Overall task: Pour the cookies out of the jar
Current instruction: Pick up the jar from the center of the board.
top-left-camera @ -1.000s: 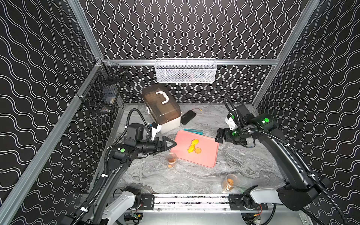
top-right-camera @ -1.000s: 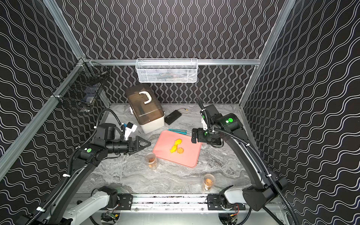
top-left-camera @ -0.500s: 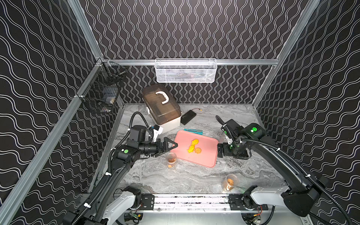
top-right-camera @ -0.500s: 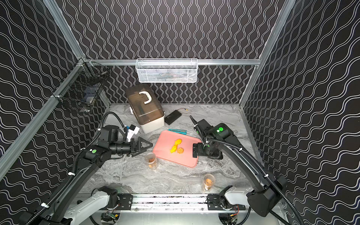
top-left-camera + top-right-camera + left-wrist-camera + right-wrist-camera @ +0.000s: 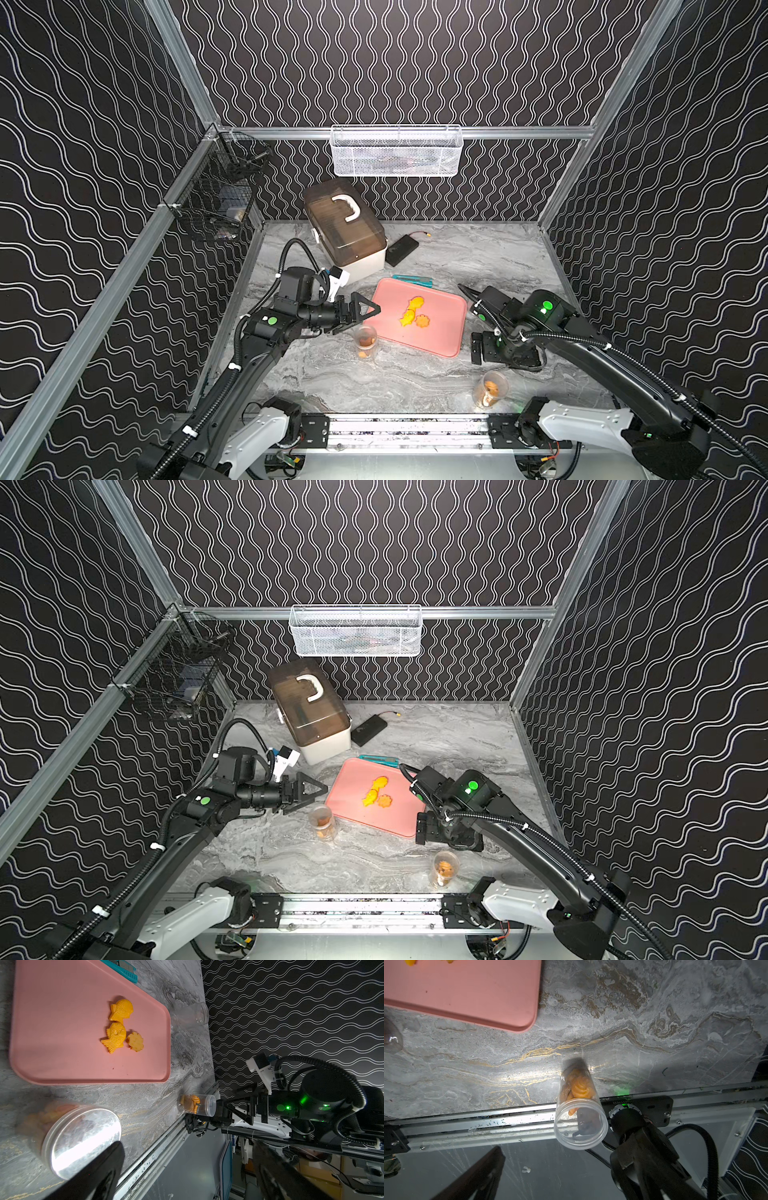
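Both stand wide open and empty. The left pincer (image 5: 366, 312) hangs close by a lidded jar (image 5: 365, 341) left of the pink tray (image 5: 442, 340). The right pincer (image 5: 482, 348) hangs just beyond an open jar (image 5: 490, 390) of cookies (image 5: 580, 1086), near right.

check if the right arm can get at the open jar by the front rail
Probably yes. The jar stands upright and alone on the table, just in front of the right gripper, whose jaws are open and point toward it. Nothing lies between them.
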